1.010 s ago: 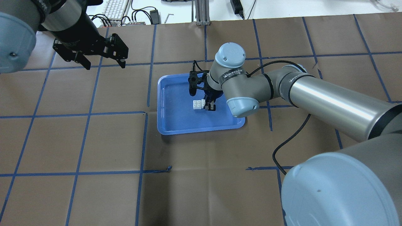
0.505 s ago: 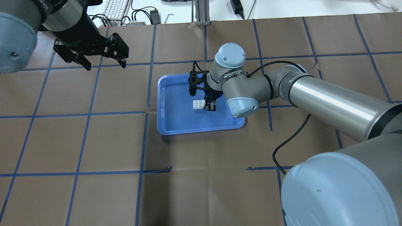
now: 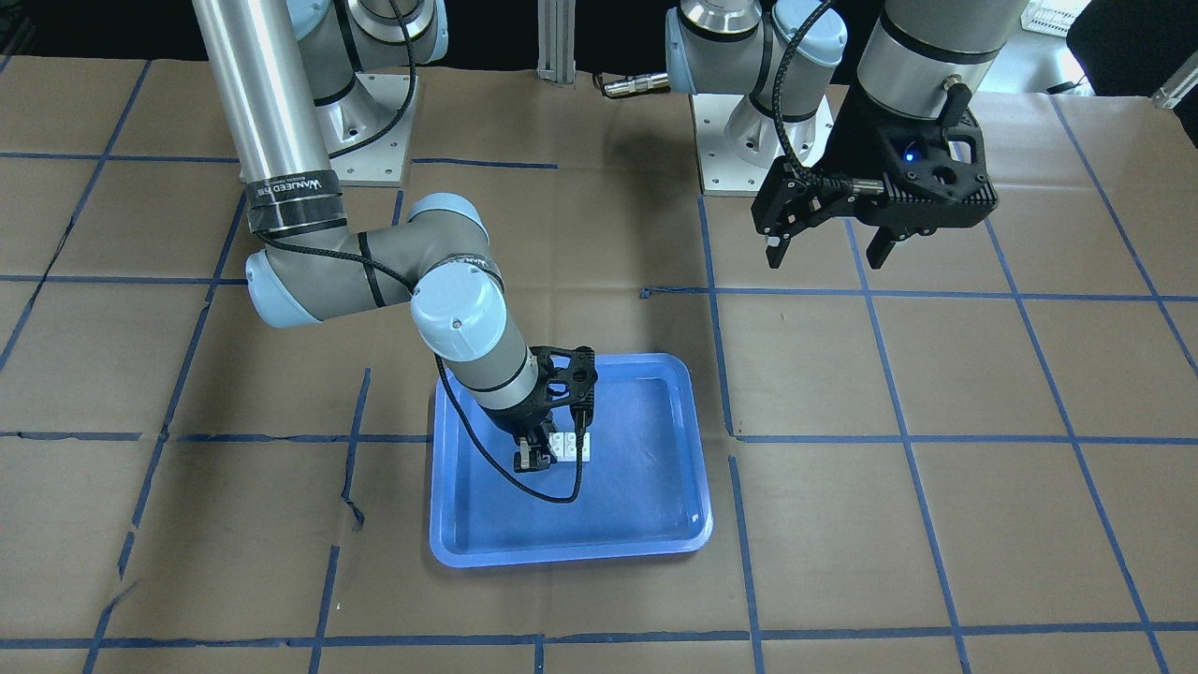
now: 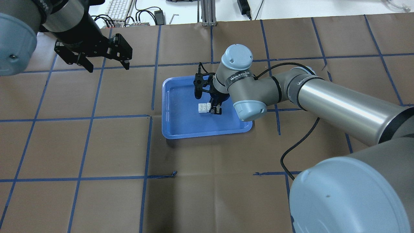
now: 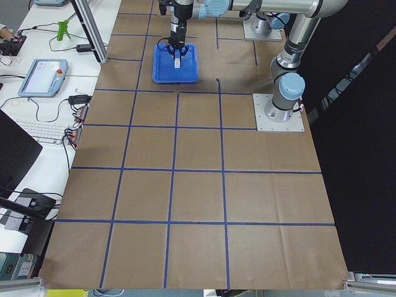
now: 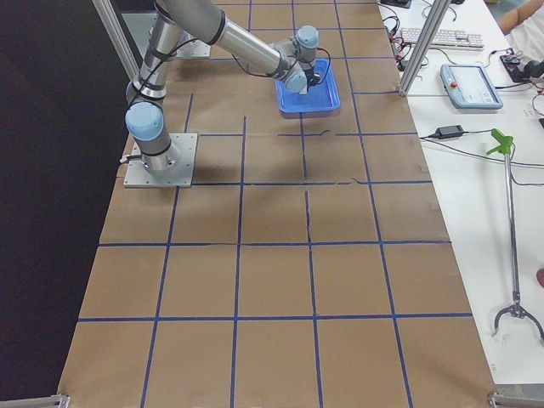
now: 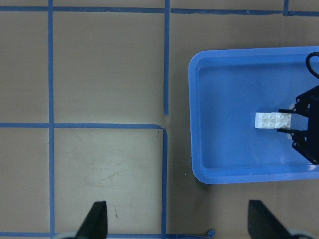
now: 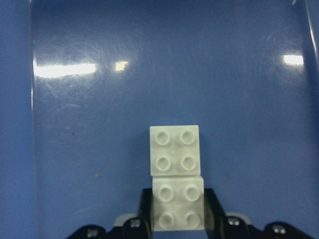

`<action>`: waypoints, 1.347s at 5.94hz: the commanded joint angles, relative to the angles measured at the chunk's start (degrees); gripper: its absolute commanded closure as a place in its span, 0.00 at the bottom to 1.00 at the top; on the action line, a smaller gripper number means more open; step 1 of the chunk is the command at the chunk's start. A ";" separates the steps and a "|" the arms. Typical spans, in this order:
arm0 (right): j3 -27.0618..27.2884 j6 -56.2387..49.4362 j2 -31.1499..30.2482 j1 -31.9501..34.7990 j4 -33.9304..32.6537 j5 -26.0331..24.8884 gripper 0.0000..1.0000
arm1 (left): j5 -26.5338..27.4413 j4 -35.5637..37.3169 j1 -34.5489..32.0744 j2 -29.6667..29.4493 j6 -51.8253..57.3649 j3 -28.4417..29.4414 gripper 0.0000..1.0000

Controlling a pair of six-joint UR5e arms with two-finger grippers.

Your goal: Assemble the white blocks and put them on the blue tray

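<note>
Right gripper [image 8: 178, 205] pinches small white studded plastic blocks [image 8: 174, 149] inside shallow blue plastic tray [image 8: 75, 149]; a crooked release could topple them. Left gripper [image 4: 107, 65], upper left, open.

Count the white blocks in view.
2 white blocks, both in the blue tray, touching in a row: one between the right gripper's fingers, one just past it. None looks hidden.

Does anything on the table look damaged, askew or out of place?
Only small things. The blue tape looks torn beside the blue tray, a blue tape end curls up, and the white blocks sit slightly out of line.
</note>
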 commanded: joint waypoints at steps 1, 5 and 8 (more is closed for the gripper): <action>0.00 0.00 0.00 0.00 0.00 0.13 0.53 | -0.10 0.09 0.24 -0.16 0.00 0.00 0.00; 0.09 0.09 -0.09 0.00 0.17 0.22 0.52 | 0.16 2.20 0.15 -0.87 -0.18 -0.09 0.00; -0.35 9.45 -1.40 -0.09 0.88 -0.56 0.00 | 0.16 2.11 0.15 -0.78 -0.09 -0.09 0.00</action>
